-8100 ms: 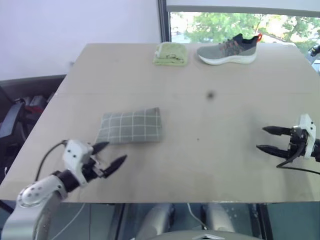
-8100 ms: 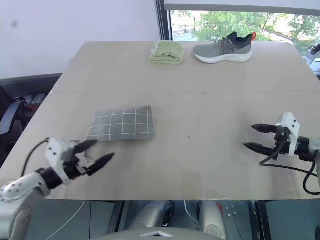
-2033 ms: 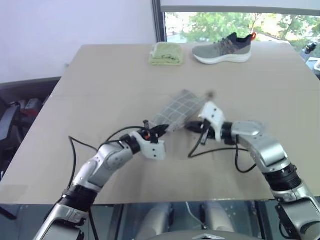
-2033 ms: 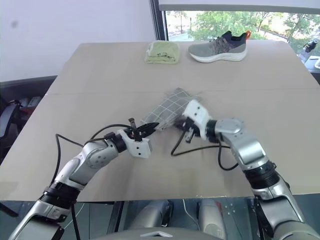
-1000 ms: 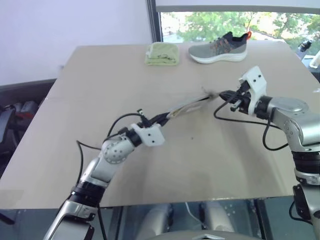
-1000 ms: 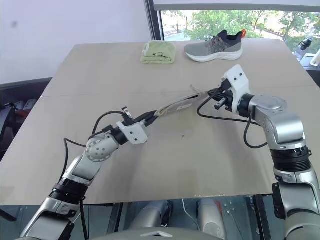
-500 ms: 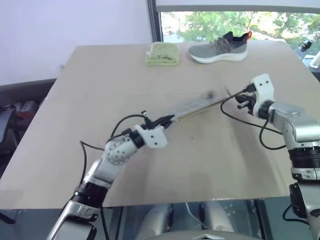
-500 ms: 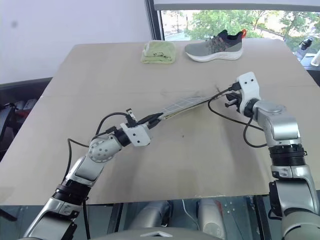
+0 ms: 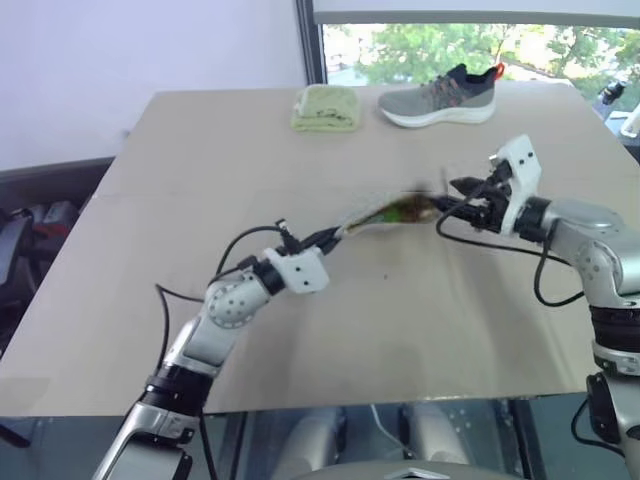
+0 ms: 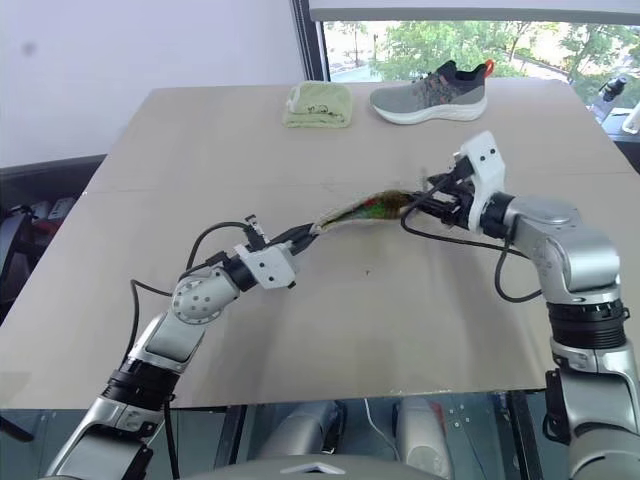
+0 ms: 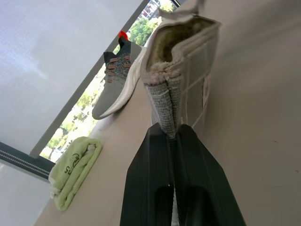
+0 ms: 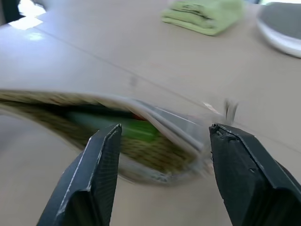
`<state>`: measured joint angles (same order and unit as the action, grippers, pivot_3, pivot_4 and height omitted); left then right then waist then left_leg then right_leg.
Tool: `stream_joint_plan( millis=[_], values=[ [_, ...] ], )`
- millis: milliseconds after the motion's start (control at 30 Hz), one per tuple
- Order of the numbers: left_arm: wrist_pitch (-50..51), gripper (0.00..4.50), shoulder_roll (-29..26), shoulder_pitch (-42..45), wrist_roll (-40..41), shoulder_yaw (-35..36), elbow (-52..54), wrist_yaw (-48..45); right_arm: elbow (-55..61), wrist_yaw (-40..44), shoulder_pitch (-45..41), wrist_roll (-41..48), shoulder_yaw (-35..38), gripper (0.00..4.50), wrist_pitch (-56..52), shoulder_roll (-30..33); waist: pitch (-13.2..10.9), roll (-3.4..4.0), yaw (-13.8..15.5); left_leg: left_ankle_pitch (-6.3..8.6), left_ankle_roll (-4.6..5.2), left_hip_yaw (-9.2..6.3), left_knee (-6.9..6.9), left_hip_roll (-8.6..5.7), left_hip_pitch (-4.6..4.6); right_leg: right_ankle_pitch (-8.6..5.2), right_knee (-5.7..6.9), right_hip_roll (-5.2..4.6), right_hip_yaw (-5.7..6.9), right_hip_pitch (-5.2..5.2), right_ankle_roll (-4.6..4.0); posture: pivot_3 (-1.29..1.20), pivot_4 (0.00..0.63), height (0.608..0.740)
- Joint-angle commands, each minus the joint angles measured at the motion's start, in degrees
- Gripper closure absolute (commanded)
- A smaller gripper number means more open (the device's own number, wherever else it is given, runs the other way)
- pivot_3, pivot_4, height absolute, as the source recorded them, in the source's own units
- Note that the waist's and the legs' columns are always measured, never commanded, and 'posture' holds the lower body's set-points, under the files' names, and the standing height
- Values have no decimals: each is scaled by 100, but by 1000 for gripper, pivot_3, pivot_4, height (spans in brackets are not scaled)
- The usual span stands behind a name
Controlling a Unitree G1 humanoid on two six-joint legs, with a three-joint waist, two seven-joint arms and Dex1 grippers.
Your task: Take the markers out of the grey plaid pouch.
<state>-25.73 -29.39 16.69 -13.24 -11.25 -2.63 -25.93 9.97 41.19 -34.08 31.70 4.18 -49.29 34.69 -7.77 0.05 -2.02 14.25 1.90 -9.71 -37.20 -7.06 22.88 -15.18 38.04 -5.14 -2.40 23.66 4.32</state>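
Right tool [image 10: 425, 201] moved back to pouch [image 10: 358, 211] mouth, fingers now apart | left tool [image 10: 312, 229] clamped on pouch's near-left end | markers [image 12: 123, 125] inside.

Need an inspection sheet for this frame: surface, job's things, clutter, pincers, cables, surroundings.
Surface: tan table, a faint seam across it.
Job's things: grey plaid pouch held up off the table, mouth open toward the right arm; a green marker end shows inside against the olive lining, with a hint of red beside it. No marker is out yet.
Clutter: folded light-green cloth and grey sneaker at the far edge.
Pincers: left pincer shut on the pouch's end; right pincer open at the pouch mouth, holding nothing.
Cables: black cables loop from both wrists.
Surroundings: white wall, window with trees behind.
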Motion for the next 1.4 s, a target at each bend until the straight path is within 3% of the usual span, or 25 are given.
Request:
stream_joint_plan(
  millis=[33,167,367,600,767,867,1100,1400],
  values=[
    [26,4500,59,88,243,118,204,-53,551,240,-30,560,293,1770,-107,-10,0,-1,0,0,0,1,0,0,0,0,0,0,0,0,0,0,150,740],
    [100,4500,121,113,392,119,252,-155,740,301,45,718,207,1770,-43,-61,0,-1,2,0,0,0,0,0,0,0,0,-1,0,-1,0,0,150,740],
    [178,4500,207,176,478,67,347,-313,208,247,194,-49,-540,4444,543,-168,2,-3,-1,0,0,1,-2,0,-1,0,1,-1,1,-1,0,0,150,740],
    [310,4500,297,173,750,-1,585,-600,-719,229,-104,-905,-1010,4444,1334,-366,1,-2,-14,0,0,2,-4,0,-1,0,1,0,-1,-1,0,0,150,740],
    [876,4500,436,126,1278,-38,1023,-934,-658,848,-206,-1541,-1581,4444,1672,149,1,-3,-4,0,0,0,-3,0,0,0,-1,0,2,0,0,0,150,740],
    [1297,4500,517,59,1597,-106,1297,-1145,-338,1209,-243,-1815,-1863,3701,1762,556,1,-2,6,0,0,0,-4,-1,1,0,-3,0,3,-1,0,0,150,740],
    [1979,4500,687,-153,2097,-140,1420,-1479,179,1339,-460,-2453,-2392,314,1730,701,1,-3,-21,0,-1,1,-4,3,-3,0,3,5,1,0,0,0,150,740],
    [2085,4500,855,-210,2264,-148,989,-1687,-568,1262,-568,-3614,-3285,314,2335,350,2,-5,25,0,-1,0,-10,0,-1,0,-1,3,4,-3,0,0,150,740]
  ],
)
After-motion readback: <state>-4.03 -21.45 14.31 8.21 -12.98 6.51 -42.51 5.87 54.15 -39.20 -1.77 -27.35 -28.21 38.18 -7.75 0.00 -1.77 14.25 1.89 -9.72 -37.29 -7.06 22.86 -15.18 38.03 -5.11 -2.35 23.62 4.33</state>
